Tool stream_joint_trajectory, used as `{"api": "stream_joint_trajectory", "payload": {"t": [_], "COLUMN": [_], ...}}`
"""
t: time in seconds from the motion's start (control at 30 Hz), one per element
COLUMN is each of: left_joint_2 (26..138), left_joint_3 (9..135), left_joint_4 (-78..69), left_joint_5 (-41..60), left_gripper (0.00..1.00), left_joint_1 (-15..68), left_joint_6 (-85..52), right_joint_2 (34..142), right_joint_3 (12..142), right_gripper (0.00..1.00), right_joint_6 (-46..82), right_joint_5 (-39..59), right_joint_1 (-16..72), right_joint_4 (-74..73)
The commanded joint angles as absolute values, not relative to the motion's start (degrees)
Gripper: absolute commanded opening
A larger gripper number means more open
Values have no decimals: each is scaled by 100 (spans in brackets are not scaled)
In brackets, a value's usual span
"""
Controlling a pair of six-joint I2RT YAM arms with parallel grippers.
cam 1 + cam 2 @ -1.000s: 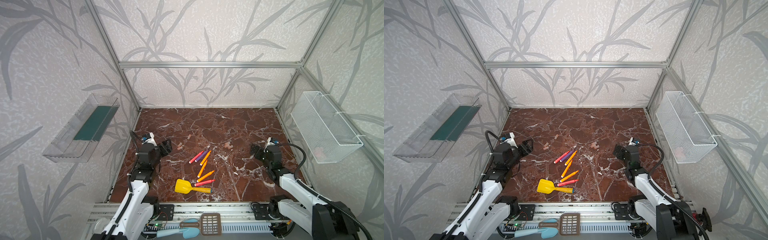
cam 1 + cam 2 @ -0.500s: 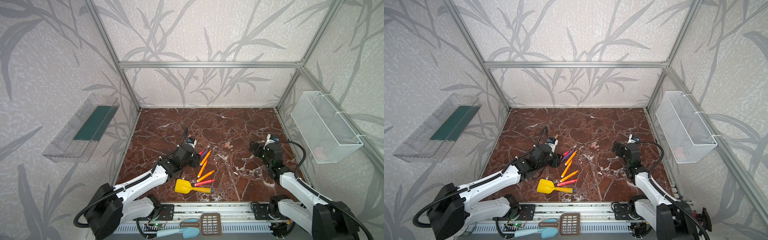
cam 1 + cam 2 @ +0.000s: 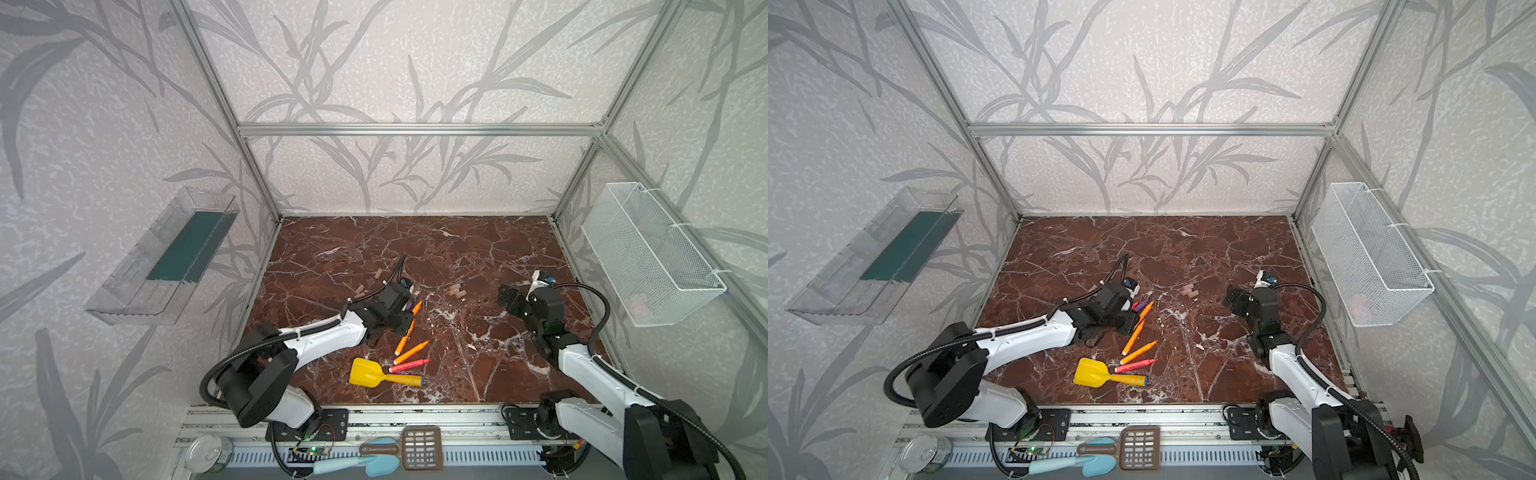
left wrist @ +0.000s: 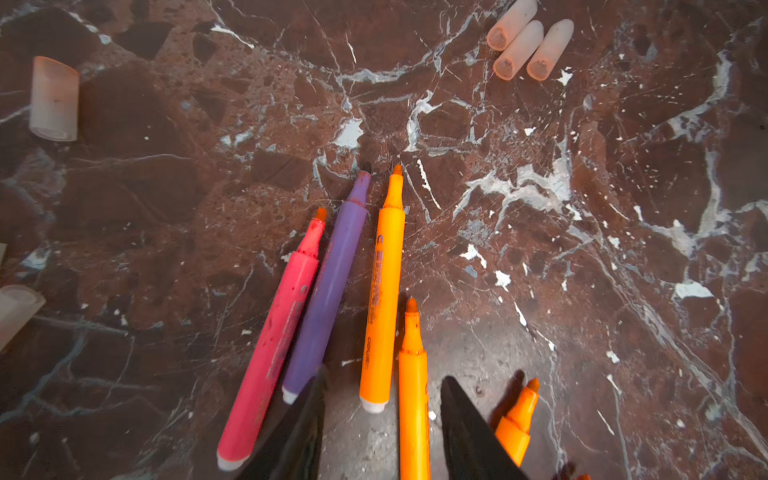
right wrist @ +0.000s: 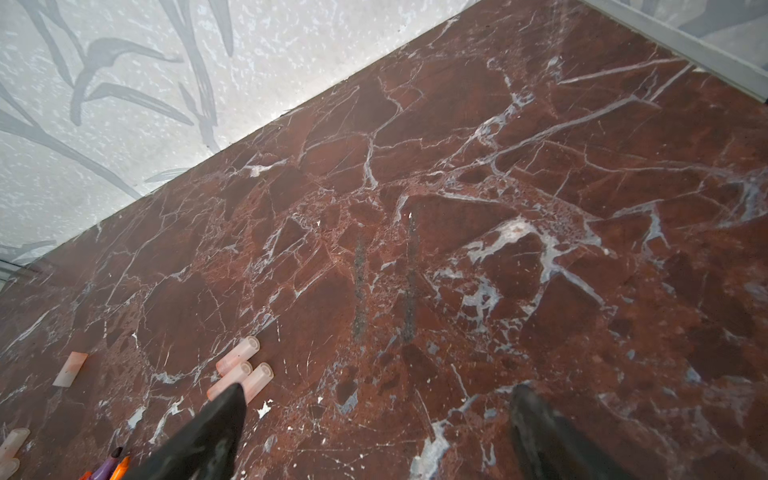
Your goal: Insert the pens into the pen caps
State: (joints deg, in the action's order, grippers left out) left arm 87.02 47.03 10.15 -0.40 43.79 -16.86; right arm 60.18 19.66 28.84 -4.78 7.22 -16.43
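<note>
Pens [image 3: 411,352] near yellow shovel [image 3: 365,371]; left hand [image 4: 383,375] part-open astride orange pen [image 4: 413,399], right hand [image 5: 378,387] wide, empty.

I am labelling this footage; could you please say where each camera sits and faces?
Top views: high in front, looking down at the table; left arm, right arm show.
Left wrist: on the left arm, low over the pens; left jaws open.
Right wrist: on the right arm, facing the back wall; right jaws open.
Shared: both wrist views show three pen caps.
</note>
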Motion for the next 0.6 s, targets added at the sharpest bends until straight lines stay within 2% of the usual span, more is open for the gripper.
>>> {"api": "stream_joint_trajectory", "payload": {"t": [0.0, 0.13, 0.57], "left_joint_2": [9021, 9351, 9928], "left_joint_3": [4998, 5230, 5544], "left_joint_4": [1293, 1368, 1492], "left_joint_5": [-55, 43, -95], "left_gripper": [46, 42, 39], "left_joint_1": [4399, 4402, 4399], "left_joint_6": [-1556, -1556, -1551], "right_joint_2": [6088, 6134, 6102], "right_joint_3": [2142, 2168, 2154], "right_gripper": [96, 96, 95], "right_joint_6": [2834, 2829, 2827], "right_joint_5": [-415, -396, -386], "right_joint_1": [729, 729, 729], "right_joint_4": [-1652, -1652, -1635]}}
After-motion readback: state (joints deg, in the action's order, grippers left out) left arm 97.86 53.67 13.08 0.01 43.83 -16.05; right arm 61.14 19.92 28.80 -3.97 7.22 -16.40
